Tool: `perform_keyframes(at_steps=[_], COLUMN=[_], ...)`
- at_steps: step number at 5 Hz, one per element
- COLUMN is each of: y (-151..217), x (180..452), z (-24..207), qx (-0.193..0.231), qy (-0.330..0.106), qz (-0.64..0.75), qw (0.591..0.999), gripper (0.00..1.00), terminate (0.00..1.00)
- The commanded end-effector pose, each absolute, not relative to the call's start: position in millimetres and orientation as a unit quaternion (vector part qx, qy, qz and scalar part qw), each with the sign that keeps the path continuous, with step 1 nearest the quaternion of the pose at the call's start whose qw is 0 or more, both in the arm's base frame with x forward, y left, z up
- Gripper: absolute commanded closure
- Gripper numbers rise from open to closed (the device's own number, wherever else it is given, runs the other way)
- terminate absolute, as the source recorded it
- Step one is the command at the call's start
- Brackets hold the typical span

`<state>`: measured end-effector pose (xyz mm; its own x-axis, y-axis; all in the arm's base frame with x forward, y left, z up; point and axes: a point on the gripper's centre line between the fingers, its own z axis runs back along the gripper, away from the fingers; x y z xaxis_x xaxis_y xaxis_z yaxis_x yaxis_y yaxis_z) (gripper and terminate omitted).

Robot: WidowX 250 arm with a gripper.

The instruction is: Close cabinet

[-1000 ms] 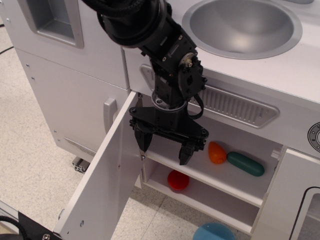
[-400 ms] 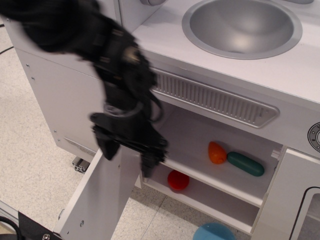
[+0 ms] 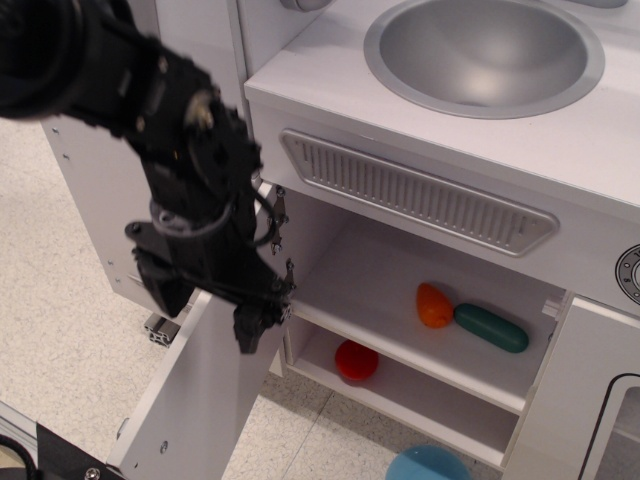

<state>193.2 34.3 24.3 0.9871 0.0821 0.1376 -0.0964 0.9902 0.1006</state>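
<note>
We see the cabinet (image 3: 420, 330) standing open under the counter, its white door (image 3: 205, 395) swung out toward the lower left, well away from the opening. Our black gripper (image 3: 205, 312) hangs over the top edge of that door, near the hinge side, with its two fingers (image 3: 247, 328) spread apart and the door's top edge between them. One finger sits on the outer side of the door, the other at the inner side by the cabinet's front edge; we cannot tell whether either touches the door. Inside, an orange piece (image 3: 433, 306) and a green piece (image 3: 491, 328) lie just beside each other on the inner shelf (image 3: 400, 345), and a red piece (image 3: 356, 360) sits on the floor below it. A grey sink (image 3: 485, 55) is set in the counter above, and a blue thing (image 3: 428, 464) shows on the ground in front.
</note>
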Motion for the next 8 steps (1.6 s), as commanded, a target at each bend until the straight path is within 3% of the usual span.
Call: perform_keyframes(at_steps=[1,3,5,7,8], y=[44.9,13.4,-41.4,-97.2,-105.4], x=[205.3,214.6,231.5,257.3,261.5], z=[-0.3,-13.6,-5.6,12.2,34.8], qx=[0.098,0.064,-0.011,-0.061,-0.081], qy=[-0.098,-0.098,-0.093,-0.1,-0.123], qz=[0.065,0.073,0.07,0.068,0.068], qw=[0.988,0.99,0.993,0.991,0.987], gripper=[0.0,0.0,0.0,0.0,0.0], terminate=[0.0,0.0,0.0,0.0,0.0])
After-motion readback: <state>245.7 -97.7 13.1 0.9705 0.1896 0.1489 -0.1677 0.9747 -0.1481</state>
